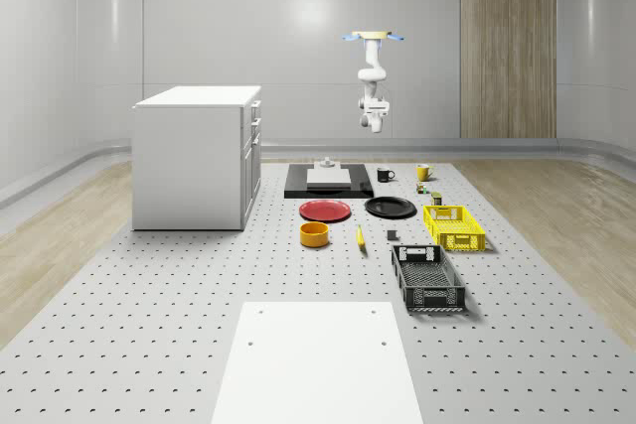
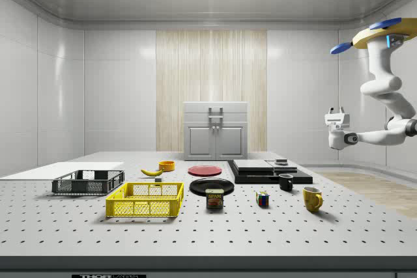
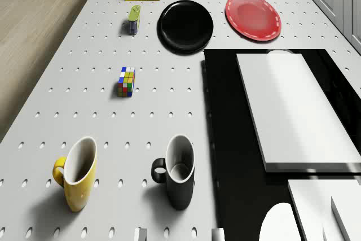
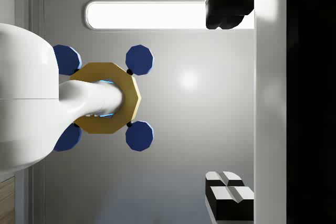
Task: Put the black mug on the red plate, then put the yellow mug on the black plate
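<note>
While the drone point(image 1: 374, 38) hovers high over the table's far end, above the mugs, its white jointed arm hangs below with the gripper point(image 2: 336, 112) turned upward. In the wrist view its two fingers stand wide apart with nothing between them.

Two glossy mugs stand upright on the grey perforated table point(image 3: 84, 43). The black mug point(image 3: 179, 179) is just beside a flat black slab point(image 3: 225, 117), and the yellow mug point(image 3: 79, 182) is near it on its other side. Both are empty, with pale insides.

Two round plates lie side by side, well apart from the mugs. The red plate point(image 3: 252, 17) has a pale dotted rim; the black plate point(image 3: 185, 25) is plain and shiny.

Two lattice crates sit beyond, one yellow crate point(image 2: 146, 199) and one black crate point(image 2: 88, 182). A tin point(image 2: 214, 198) reads "SPAM". One multicoloured puzzle cube point(image 3: 126, 81) stands alone.
</note>
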Robot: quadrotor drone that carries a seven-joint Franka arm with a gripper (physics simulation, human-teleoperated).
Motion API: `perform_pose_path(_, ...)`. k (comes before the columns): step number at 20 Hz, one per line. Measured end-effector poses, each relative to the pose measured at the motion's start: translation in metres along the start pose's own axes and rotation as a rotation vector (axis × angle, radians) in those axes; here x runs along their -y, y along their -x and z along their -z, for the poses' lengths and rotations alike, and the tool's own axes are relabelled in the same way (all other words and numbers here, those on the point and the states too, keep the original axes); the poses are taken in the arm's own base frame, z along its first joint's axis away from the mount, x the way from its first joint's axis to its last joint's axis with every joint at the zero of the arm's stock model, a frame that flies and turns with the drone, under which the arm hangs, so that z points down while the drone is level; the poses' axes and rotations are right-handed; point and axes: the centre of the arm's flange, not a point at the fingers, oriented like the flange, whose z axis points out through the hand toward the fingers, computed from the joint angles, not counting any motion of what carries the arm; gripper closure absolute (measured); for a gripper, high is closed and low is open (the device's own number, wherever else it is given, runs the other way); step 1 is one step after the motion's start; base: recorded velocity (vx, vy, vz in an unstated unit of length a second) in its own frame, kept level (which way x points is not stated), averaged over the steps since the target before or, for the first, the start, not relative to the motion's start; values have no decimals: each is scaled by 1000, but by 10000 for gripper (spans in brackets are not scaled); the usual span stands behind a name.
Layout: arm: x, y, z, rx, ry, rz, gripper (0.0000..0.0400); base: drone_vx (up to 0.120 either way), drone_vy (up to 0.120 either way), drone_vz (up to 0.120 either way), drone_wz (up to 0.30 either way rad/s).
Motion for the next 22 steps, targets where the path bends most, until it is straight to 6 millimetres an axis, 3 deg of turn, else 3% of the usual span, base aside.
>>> perform_pose_path(6, -3, 2, 43, -3, -3, 0, 0, 0, 0, 0, 0)
perform_pose_path(11, -1, 1, 71, -6, -6, 0, 0, 112, 0, 0, 0)
perform_pose_path(16, 0, 0, 85, -9, -9, 0, 0, 120, 0, 0, 0)
perform_pose_path(22, 0, 0, 91, -12, -12, 0, 0, 120, -120, 0, 0)
